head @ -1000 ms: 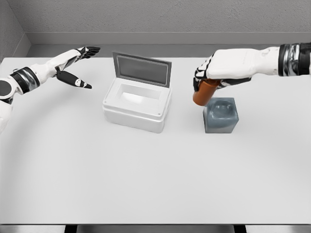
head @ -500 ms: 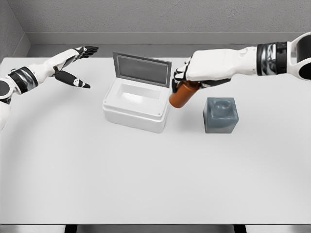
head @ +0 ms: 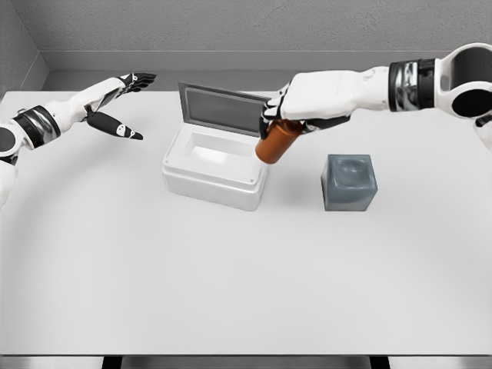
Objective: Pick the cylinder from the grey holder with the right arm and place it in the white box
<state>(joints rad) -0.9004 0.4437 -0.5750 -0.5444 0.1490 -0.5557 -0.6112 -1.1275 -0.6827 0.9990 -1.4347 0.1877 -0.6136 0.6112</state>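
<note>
**benchmonkey:** Cylinder (head: 275,143) now well clear of the grey holder (head: 349,182), carried leftward over the last second from right above the holder's socket to the right-hand rim of the white box (head: 217,167). Tilted, top end tucked up inside the right hand (head: 286,114), lower end hanging out toward the box. Not over the cavity yet though, more like straddling the box's right edge.

**simjunkie:** So pick done, transport nearly done?

**benchmonkey:** Pretty much, going by the empty socket in the holder, sitting right of the box. Right hand wrapped tight around the cylinder's upper part, fingers curled on it. Probably needs a bit more travel left plus a drop before letting go, otherwise a decent chance of clipping the rim or the raised lid (head: 224,109) standing at the back of the box.

**simjunkie:** Left hand (head: 115,108) doing anything?

**benchmonkey:** Nope. Parked out left of the box, same spot as a second ago, fingers spread wide, holding nothing.

**simjunkie:** Any labels or logos worth reading?

**benchmonkey:** None visible. Plain orange-brown cylinder, plain white box, plain grey holder. No text anywhere on the table (head: 231,292) either.
</note>
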